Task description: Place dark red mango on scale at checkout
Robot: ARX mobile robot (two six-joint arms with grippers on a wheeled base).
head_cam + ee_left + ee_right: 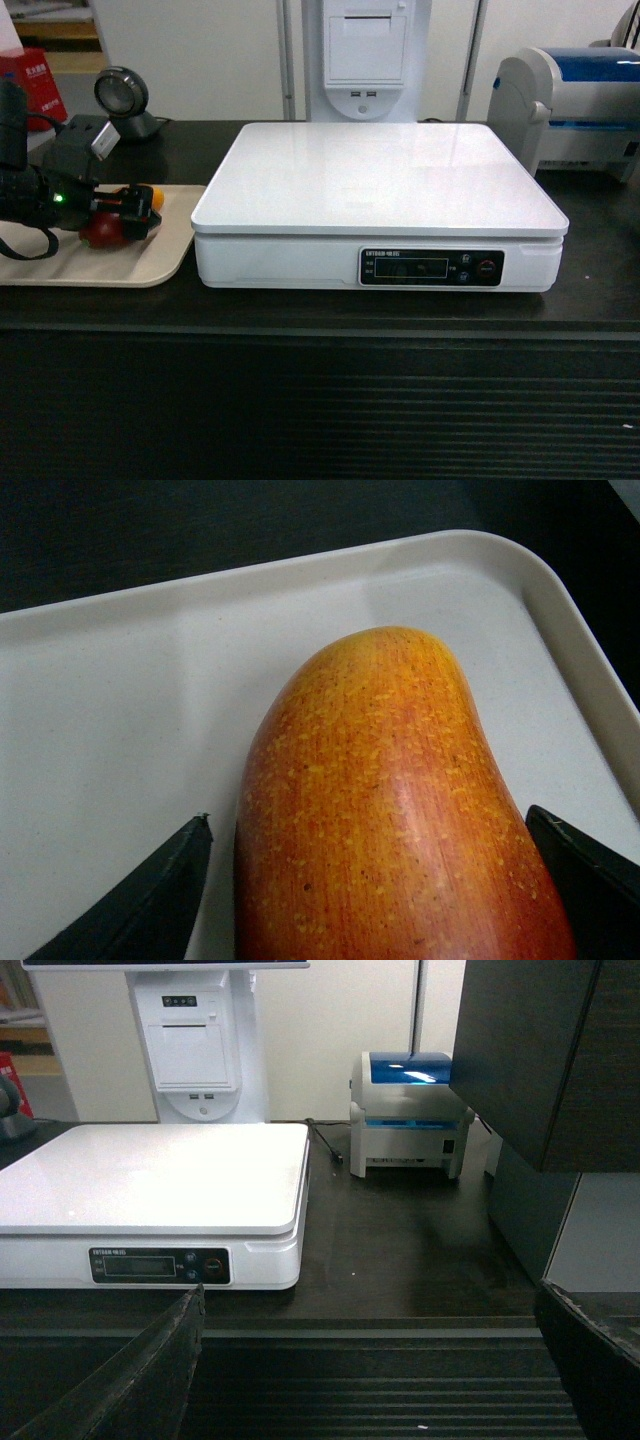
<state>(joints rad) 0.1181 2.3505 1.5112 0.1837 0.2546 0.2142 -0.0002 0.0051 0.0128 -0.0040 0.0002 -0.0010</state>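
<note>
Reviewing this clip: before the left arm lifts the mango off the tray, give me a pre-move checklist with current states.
1. Left gripper straddles the dark red mango: ok.
2. Fingers closed on the fruit: not yet.
3. Mango on the beige tray: ok.
4. Scale top bare: ok.
5. Right gripper open, off the counter, clear of the scale: ok.
6. Path from tray to scale unobstructed: ok.

A shop checkout [320,330]: scale [380,180], receipt printer [366,50].
</note>
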